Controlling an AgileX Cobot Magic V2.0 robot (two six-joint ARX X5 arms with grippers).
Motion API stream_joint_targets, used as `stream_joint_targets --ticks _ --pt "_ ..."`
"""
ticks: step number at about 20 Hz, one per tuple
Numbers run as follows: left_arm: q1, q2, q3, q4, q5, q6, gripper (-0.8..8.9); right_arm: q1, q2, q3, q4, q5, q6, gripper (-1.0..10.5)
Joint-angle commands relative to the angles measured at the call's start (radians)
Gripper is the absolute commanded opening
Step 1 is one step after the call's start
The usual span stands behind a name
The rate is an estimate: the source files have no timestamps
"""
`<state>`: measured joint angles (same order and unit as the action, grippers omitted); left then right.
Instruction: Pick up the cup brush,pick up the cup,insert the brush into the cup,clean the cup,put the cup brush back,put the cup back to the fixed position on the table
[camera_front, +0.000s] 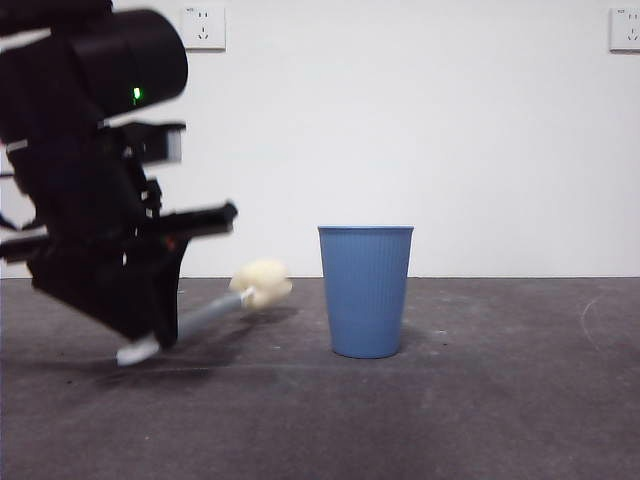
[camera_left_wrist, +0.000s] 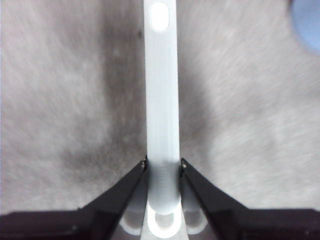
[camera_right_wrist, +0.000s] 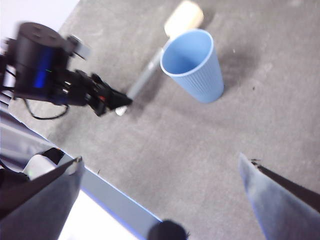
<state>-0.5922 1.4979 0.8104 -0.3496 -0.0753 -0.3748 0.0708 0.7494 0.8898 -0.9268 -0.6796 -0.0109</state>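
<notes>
The blue ribbed cup (camera_front: 365, 290) stands upright on the dark grey table (camera_front: 480, 400), with nothing in it. Left of it is the cup brush (camera_front: 215, 312), tilted, with its cream sponge head (camera_front: 262, 282) higher than its white end. My left gripper (camera_front: 150, 335) is shut on the handle near that white end. In the left wrist view the jaws pinch the pale handle (camera_left_wrist: 162, 100), and the left gripper (camera_left_wrist: 163, 167) hovers over the table. The right wrist view shows the cup (camera_right_wrist: 195, 67), the brush (camera_right_wrist: 146, 77) and the left gripper (camera_right_wrist: 114, 100) from above. My right gripper (camera_right_wrist: 160, 160) is open, high and apart from both.
A white wall with two power sockets (camera_front: 203, 27) stands behind the table. The table's near edge (camera_right_wrist: 115, 202) shows in the right wrist view. Bare table lies right of the cup.
</notes>
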Motion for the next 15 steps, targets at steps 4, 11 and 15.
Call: stream_joint_targets --ticks 4,11,15 --pt "-0.001 -0.143 0.023 -0.102 0.001 0.039 -0.08 0.006 0.058 0.0 0.056 -0.003 0.01 5.4" --pt "-0.001 -0.47 0.023 -0.363 -0.002 0.1 -0.08 0.08 0.23 -0.062 0.273 -0.091 -0.013 5.4" --pt "-0.001 -0.64 0.023 -0.5 -0.004 0.098 -0.08 0.13 0.315 -0.133 0.412 -0.041 -0.04 5.4"
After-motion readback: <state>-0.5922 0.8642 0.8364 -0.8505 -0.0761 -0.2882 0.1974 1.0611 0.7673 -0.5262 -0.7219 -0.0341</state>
